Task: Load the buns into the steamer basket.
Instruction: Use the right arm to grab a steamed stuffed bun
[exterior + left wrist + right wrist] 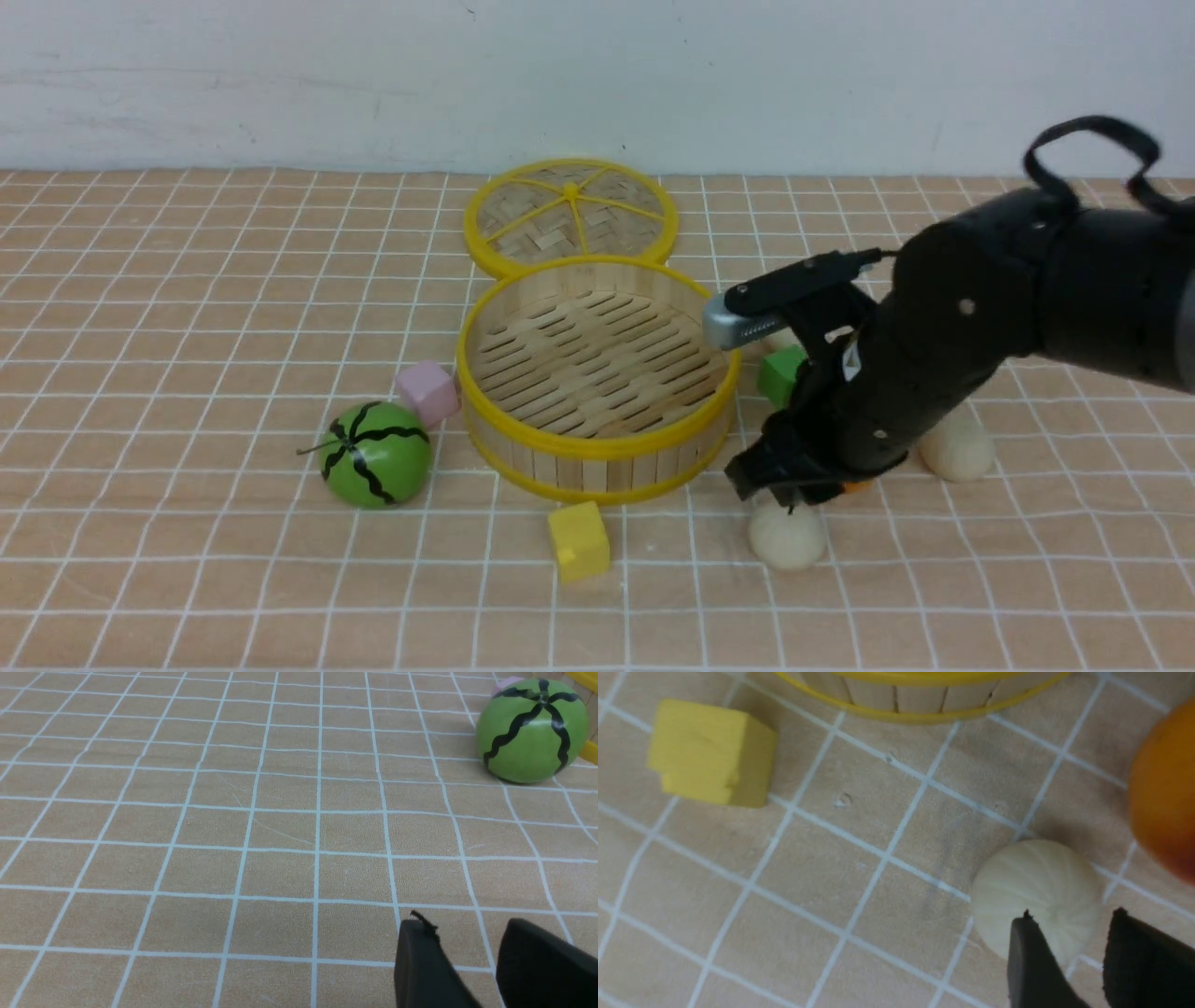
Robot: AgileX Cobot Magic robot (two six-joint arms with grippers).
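The steamer basket [597, 450] stands mid-table with nothing in it; its wall also shows in the right wrist view [920, 695]. One bun [787, 539] lies in front and to the right of the basket. A second bun [957, 450] lies further right. A pale round bit [778, 340] peeks out behind my right arm. My right gripper [782, 487] hovers just over the near bun [1034, 891], its jaws apart [1071, 921] and empty. My left gripper [467, 926] is open and empty over bare cloth, out of the front view.
The woven lid [569, 219] lies behind the basket. A watermelon ball [375, 455] and pink cube [427, 392] sit left of it, a yellow cube [579, 539] in front, a green cube [780, 373] at its right. An orange pear [1164, 788] lies beside the near bun.
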